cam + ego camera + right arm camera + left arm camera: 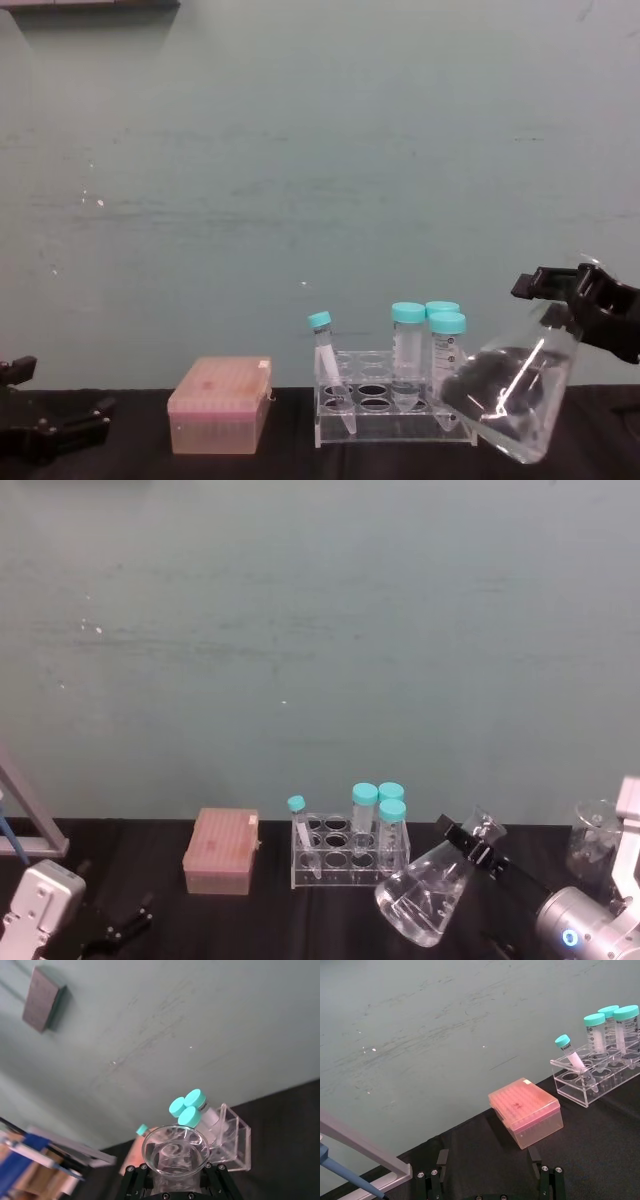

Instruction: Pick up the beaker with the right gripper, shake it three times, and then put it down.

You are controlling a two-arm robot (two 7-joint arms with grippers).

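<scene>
Black right gripper clamps the neck of a tilted clear glass conical beaker, likely fragile, slippery; left gripper idle, spread, at seven o'clock

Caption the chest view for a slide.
The right gripper holds the beaker tilted by its neck beside the tube rack; the left gripper sits open, low at left.
</scene>
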